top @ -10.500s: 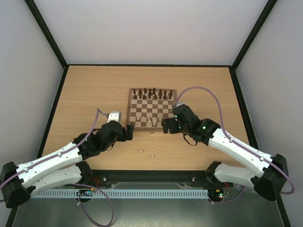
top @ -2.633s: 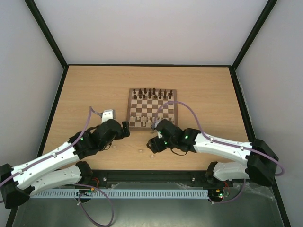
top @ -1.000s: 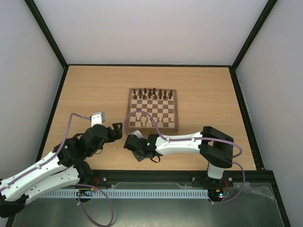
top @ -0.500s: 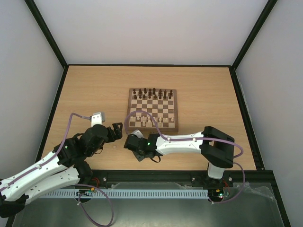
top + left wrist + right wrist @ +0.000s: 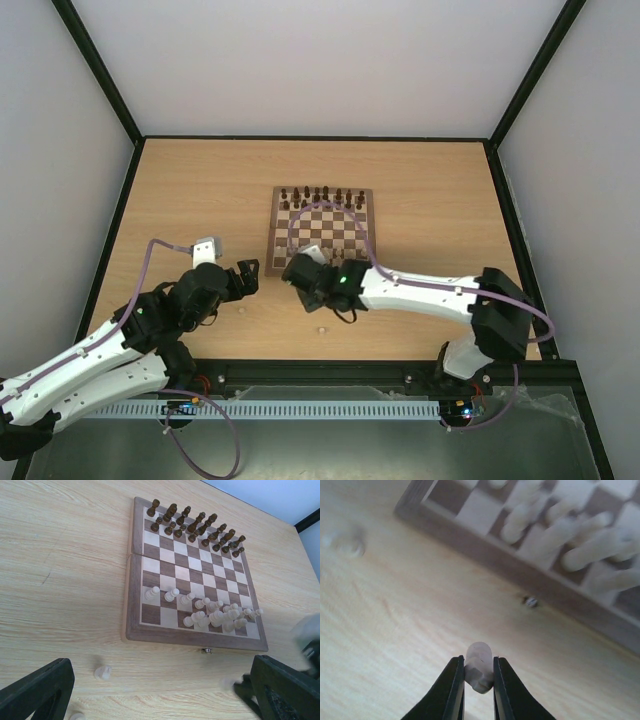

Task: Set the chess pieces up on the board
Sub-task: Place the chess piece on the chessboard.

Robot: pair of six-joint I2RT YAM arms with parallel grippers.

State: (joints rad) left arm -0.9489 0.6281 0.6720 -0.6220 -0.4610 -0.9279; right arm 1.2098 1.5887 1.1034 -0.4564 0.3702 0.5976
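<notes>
The board (image 5: 330, 226) lies mid-table, also seen in the left wrist view (image 5: 131, 575). Pale chess pieces (image 5: 215, 615) crowd its two near rows. My right gripper (image 5: 479, 664) is shut on one pale chess piece (image 5: 479, 676), held above the bare table just short of the board's near edge (image 5: 485, 550). In the top view the right gripper (image 5: 300, 268) hangs at the board's near left corner. My left gripper (image 5: 250, 274) stands wide open left of it, with nothing between its fingers (image 5: 37, 690). A loose pale piece (image 5: 103, 672) lies on the table ahead of it.
Dark brown pieces (image 5: 195, 525) fill the board's far rows (image 5: 322, 197). Another loose pale piece (image 5: 321, 329) lies on the table near the front edge. A small metal clasp (image 5: 532, 601) sits on the board's near side. Black rails frame the table.
My right gripper has closed on a pale piece and risen from the table, swinging away and to the right toward the board's near left corner. The left arm has stayed still.
</notes>
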